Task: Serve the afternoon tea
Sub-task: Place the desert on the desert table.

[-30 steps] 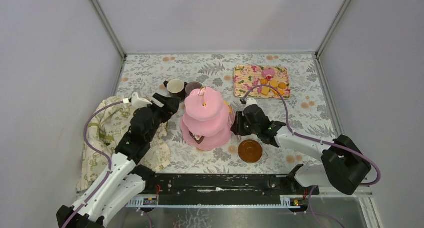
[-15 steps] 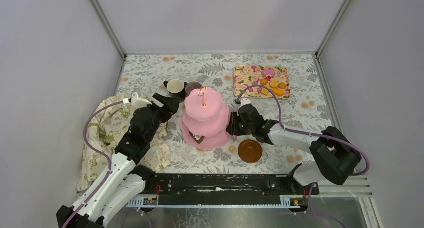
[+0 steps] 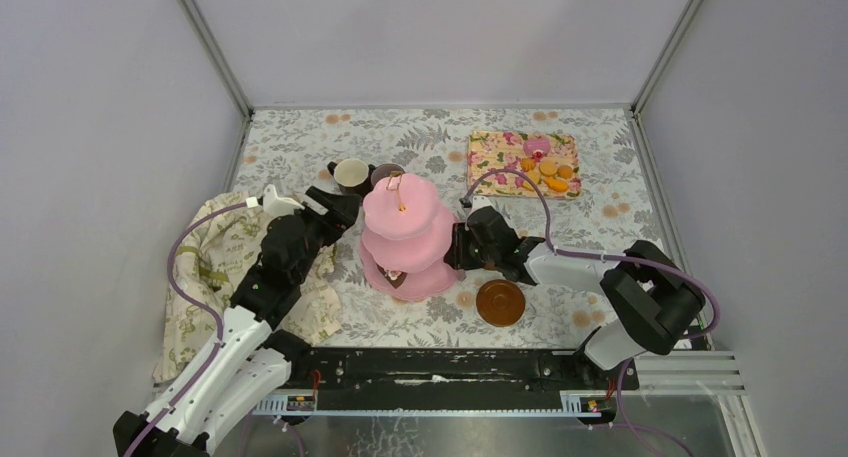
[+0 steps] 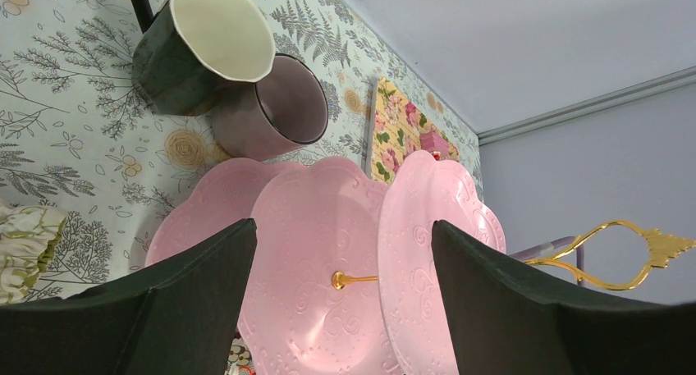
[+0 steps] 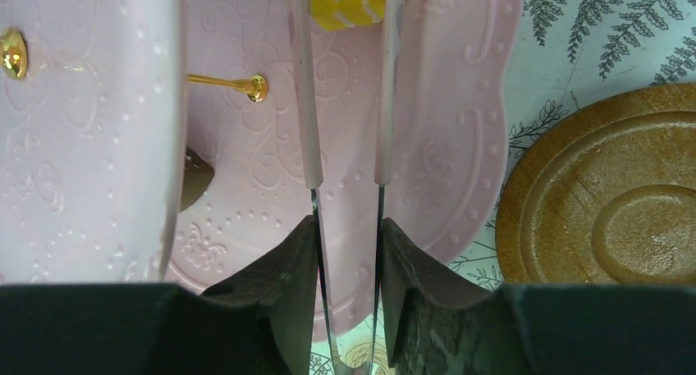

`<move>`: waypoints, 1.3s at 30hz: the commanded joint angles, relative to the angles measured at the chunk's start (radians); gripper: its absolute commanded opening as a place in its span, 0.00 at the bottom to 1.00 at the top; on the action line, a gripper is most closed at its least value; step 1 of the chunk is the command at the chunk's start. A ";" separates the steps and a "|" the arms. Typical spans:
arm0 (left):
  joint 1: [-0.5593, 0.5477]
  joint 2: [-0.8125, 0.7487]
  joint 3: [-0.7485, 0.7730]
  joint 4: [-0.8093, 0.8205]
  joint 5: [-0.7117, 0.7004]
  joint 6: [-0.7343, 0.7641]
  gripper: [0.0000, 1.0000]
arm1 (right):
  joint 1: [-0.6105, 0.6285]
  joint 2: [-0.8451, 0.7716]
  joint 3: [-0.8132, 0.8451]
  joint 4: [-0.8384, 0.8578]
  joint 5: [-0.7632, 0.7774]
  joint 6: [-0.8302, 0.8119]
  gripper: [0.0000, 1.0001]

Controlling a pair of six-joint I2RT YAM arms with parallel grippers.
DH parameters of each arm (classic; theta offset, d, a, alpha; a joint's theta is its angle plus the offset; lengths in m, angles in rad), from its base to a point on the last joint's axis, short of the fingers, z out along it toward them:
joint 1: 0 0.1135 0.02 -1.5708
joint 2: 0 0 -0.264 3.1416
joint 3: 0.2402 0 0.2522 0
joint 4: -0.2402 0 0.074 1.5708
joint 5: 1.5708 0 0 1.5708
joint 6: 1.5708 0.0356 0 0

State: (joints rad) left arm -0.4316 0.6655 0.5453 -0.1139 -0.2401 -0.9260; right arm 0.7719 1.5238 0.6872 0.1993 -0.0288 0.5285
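Observation:
The pink three-tier cake stand [image 3: 405, 232] with its gold loop handle [image 3: 395, 182] stands mid-table. A dark sweet [image 3: 395, 277] lies on its lowest tier. My right gripper [image 3: 462, 245] is at the stand's right side, shut on thin tongs [image 5: 308, 104]. The tong tips pinch a yellow-orange sweet [image 5: 345, 2] against the pink tiers [image 5: 427, 129]. My left gripper [image 3: 335, 205] hangs open left of the stand [image 4: 312, 252], holding nothing. Two dark mugs [image 3: 351, 173] [image 3: 385, 174] sit behind the stand. A brown saucer [image 3: 500, 302] lies in front of the right gripper.
A floral tray [image 3: 490, 157] with several orange and pink sweets sits at the back right. A leaf-print cloth [image 3: 215, 267] lies crumpled under the left arm. Grey walls close in the table on three sides.
The right gripper has slid left with the tongs, up against the stand. The stand's top has shifted slightly left. The left arm has not moved.

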 commanded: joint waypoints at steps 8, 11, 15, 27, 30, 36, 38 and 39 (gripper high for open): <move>-0.005 0.003 -0.007 0.034 0.002 -0.012 0.85 | 0.018 0.016 0.046 0.059 -0.017 0.002 0.22; -0.006 0.007 -0.004 0.033 0.005 -0.010 0.85 | 0.018 0.011 0.042 0.055 -0.021 0.005 0.30; -0.006 0.004 -0.004 0.033 0.007 -0.010 0.84 | 0.018 -0.002 0.039 0.048 -0.018 0.004 0.35; -0.006 0.003 -0.005 0.034 0.011 -0.019 0.84 | 0.018 -0.021 0.018 0.045 -0.015 0.003 0.43; -0.006 0.005 -0.004 0.034 0.009 -0.019 0.84 | 0.018 -0.028 0.015 0.047 -0.016 0.004 0.43; -0.006 0.004 -0.002 0.034 0.005 -0.016 0.84 | 0.018 -0.074 -0.009 0.046 -0.014 0.007 0.42; -0.006 0.006 -0.002 0.033 0.005 -0.016 0.84 | 0.018 -0.096 -0.018 0.044 -0.013 0.007 0.42; -0.005 0.005 -0.001 0.033 0.003 -0.016 0.84 | 0.018 -0.108 -0.019 0.040 -0.012 0.005 0.42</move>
State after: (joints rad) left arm -0.4316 0.6739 0.5453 -0.1131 -0.2382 -0.9409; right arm 0.7780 1.4883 0.6720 0.2070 -0.0292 0.5293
